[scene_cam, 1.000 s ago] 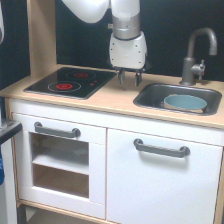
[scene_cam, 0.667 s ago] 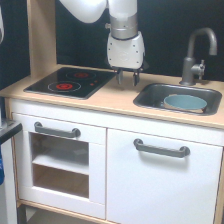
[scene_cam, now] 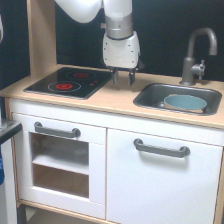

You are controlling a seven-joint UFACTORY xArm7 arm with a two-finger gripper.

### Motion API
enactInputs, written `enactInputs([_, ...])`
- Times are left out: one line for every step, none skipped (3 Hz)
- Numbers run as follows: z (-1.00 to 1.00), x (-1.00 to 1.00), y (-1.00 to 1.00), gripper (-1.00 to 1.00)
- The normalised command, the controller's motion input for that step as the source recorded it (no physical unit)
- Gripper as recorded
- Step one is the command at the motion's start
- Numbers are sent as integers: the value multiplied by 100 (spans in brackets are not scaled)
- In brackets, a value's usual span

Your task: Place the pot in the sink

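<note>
Two red rings mark the black stovetop (scene_cam: 70, 82) at the left of the bench (scene_cam: 115, 100). My pincer (scene_cam: 123, 77) hangs above the bench, fingers narrowly parted, holding nothing. The pot (scene_cam: 185, 103) sits inside the sink (scene_cam: 150, 95), below the faucet (scene_cam: 197, 55).

Pot (scene_cam: 185, 102): light blue, round, upright, sitting inside the sink.
Sink (scene_cam: 150, 95): dark grey basin, curved faucet behind.

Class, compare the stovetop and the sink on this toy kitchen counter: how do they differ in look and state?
The stovetop is a flat black panel with red rings; the sink is a sunken dark grey basin. The stovetop carries nothing; the sink holds the light-blue pot. Only the sink has a faucet behind it. Both are set in the same wooden countertop.
</note>
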Motion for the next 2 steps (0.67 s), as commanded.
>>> enactInputs([36, -30, -12, 100])
enactInputs([42, -34, -13, 100])
